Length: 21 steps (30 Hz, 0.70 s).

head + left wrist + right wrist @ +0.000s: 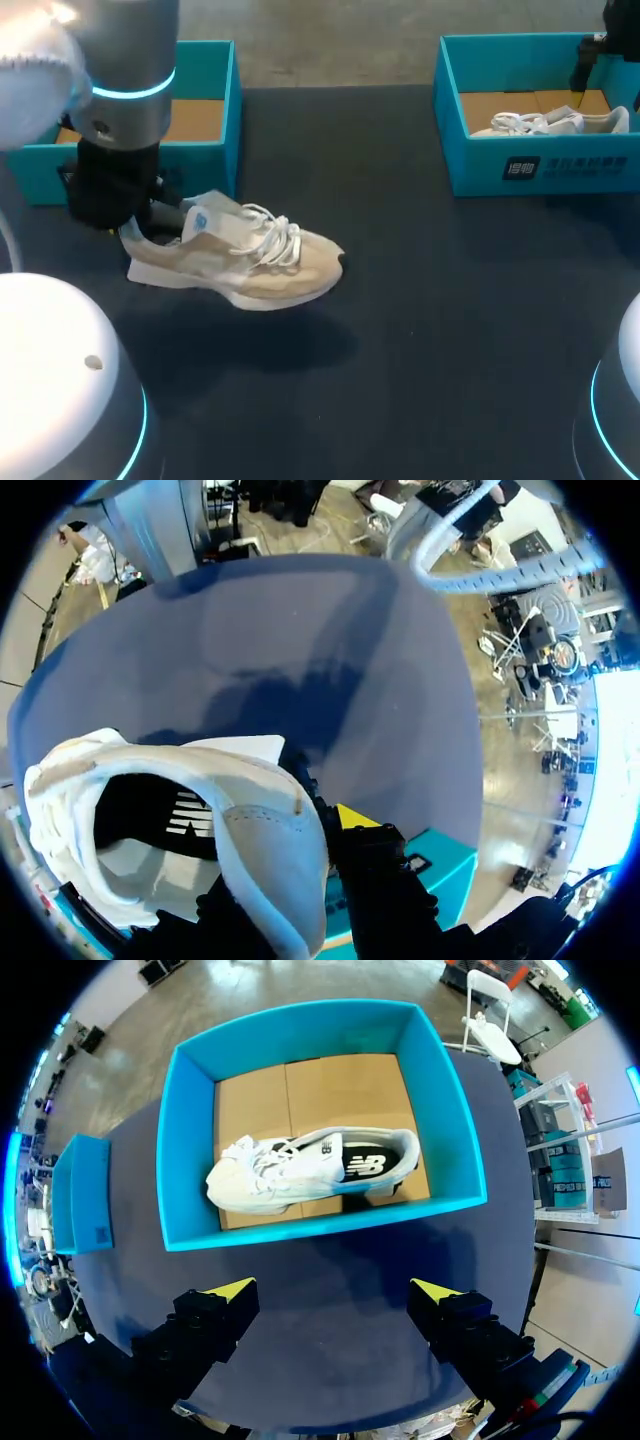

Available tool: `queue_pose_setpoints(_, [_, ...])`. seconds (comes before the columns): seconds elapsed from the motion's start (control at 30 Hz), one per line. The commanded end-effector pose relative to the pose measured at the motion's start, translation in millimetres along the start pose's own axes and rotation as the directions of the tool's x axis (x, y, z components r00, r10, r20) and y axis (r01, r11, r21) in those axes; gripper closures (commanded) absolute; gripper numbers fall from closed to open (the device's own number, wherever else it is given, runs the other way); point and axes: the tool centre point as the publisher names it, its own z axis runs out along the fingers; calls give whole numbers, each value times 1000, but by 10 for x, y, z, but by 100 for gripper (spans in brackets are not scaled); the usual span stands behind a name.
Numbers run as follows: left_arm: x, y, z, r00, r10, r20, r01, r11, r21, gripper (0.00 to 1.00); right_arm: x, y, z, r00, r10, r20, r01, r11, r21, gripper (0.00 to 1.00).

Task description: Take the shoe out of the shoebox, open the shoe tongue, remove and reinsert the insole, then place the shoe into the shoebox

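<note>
A beige and white sneaker point(250, 265) hangs just above the dark table, toe pointing right, with its shadow under it. My left gripper point(150, 215) is shut on its heel collar. In the left wrist view the shoe point(260, 850) fills the space at the gripper point(300, 830). One yellow fingertip point(352, 816) presses the outside of the collar and the other is hidden inside the shoe. The blue shoebox point(205, 150) stands behind the shoe at the back left. My right gripper point(332, 1295) is open, with nothing between its fingers, over the table beside the other box.
A second blue shoebox point(540, 165) at the back right holds a white sneaker point(550, 122), also seen in the right wrist view as box point(300, 1035) and sneaker point(300, 1170). White arm bases point(50, 380) fill the front corners.
</note>
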Motion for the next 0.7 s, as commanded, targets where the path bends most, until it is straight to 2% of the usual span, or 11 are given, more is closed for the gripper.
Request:
queue_pose_setpoints(0.03, [42,-54,3,1000,3,7,0,943,-334,100,1,-16,-2,1000,2,1,-2,1000,-3,0])
queue_pose_setpoints(0.3, [42,-54,3,1000,3,7,0,943,-334,100,1,-16,-2,1000,2,1,-2,1000,-3,0])
queue_pose_setpoints(0.37, [4,-58,61,1000,-11,0,10,956,-294,100,1,-16,-2,1000,2,1,-2,1000,-3,0])
queue_pose_setpoints(0.5, [-199,-105,83,1000,2,3,-2,980,-200,100,1,-16,-2,1000,2,1,-2,1000,-3,0])
queue_pose_setpoints(0.7, [-481,-141,53,1000,13,-25,-17,988,-154,100,1,-16,-2,1000,2,1,-2,1000,-3,0])
